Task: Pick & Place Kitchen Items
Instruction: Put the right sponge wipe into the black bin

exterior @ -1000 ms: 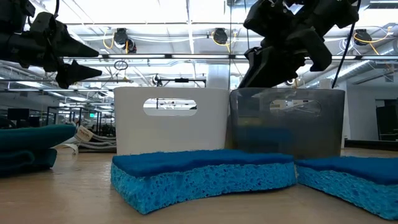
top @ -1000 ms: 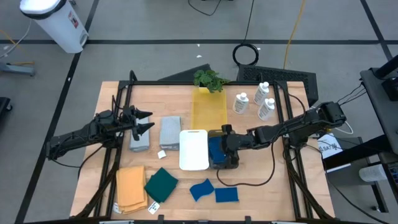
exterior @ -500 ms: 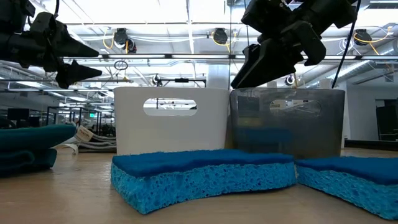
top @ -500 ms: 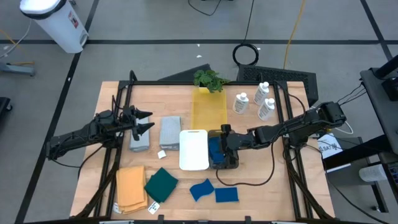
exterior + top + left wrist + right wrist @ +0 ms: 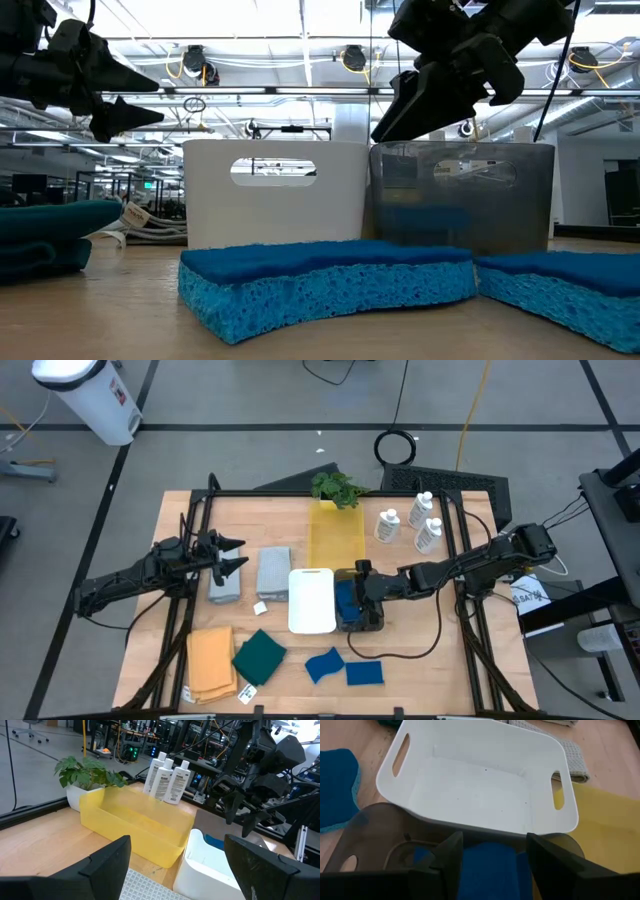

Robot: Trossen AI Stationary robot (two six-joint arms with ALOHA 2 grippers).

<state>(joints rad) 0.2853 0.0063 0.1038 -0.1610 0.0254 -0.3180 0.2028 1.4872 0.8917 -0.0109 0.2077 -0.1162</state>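
My right gripper (image 5: 358, 592) (image 5: 495, 852) hangs open just above a smoky grey bin (image 5: 363, 626) (image 5: 460, 200). A blue sponge (image 5: 487, 867) lies in that bin below the fingers, and I see no touch. Two more blue sponges (image 5: 323, 664) (image 5: 364, 673) lie flat on the table near the front edge. My left gripper (image 5: 238, 555) (image 5: 175, 865) waits open at the table's left, above one folded grey cloth, with another to the right of its fingers. An orange-tan cloth (image 5: 210, 663) and a dark green cloth (image 5: 260, 657) lie at the front left. Three white bottles (image 5: 390, 525) (image 5: 422, 508) (image 5: 430, 535) stand at the back right.
A white bin (image 5: 312, 600) (image 5: 480, 795) stands against the grey bin's left side. A yellow bin (image 5: 335, 535) lies behind both, with a potted plant (image 5: 337, 488) at its far end. Black frame rails (image 5: 200, 510) run along the table's left, right and far edges.
My right gripper has opened above the grey bin while its arm stayed in place.
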